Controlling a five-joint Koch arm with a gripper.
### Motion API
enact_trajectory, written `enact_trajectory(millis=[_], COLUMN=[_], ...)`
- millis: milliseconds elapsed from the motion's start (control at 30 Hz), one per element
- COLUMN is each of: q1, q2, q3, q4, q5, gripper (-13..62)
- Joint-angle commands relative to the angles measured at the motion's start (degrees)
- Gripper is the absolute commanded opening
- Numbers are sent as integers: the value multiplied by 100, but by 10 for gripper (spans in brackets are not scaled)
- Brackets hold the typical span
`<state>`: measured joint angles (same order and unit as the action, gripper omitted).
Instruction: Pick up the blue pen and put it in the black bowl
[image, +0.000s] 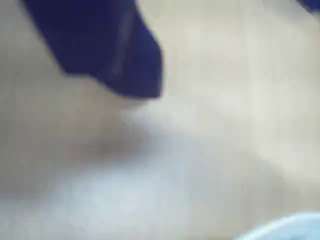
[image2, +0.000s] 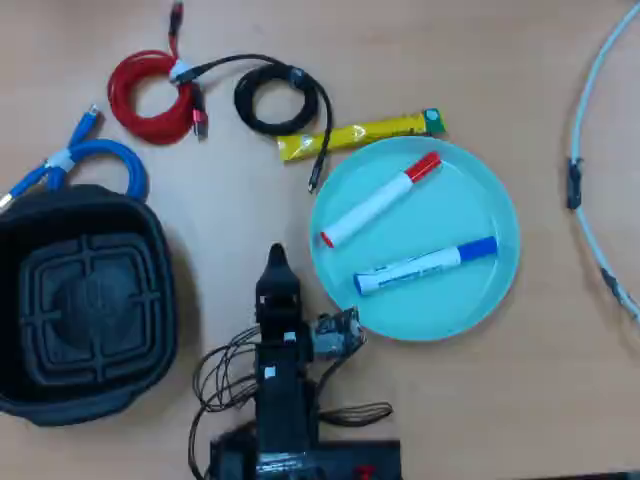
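Two markers lie on the round teal plate (image2: 497, 290) in the overhead view, and the one I want is the blue pen (image2: 425, 267), lying nearer to my arm with its blue cap toward the right of that view; the red-capped marker (image2: 380, 200) lies above it, apart from it. The gripper (image2: 275, 255) is over bare table between the plate and the black bowl (image2: 35, 330), which is empty at the left. The jaws are fully open, though from above they stand one behind the other, and the wrist view is very blurred (only a dark blue finger (image: 115, 50) over pale table). It holds nothing, so I judge the task is not started. For a good reach I should turn the arm toward the plate, stay open wide, come down across the middle of the barrel and not along it, and avoid the plate rim and the red one.
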<state>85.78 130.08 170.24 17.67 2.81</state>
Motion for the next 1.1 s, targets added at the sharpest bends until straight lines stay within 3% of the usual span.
enact_trajectory(millis=[0, 467, 900, 1067], q1=[-923, -1107, -1397, -580], q2=[580, 580, -220, -246], q3=[-1837, -2232, -5493, -6161], q4=[2672, 2927, 5607, 5643], q5=[-1116, -1116, -1433, -1380], gripper=[574, 574, 574, 574])
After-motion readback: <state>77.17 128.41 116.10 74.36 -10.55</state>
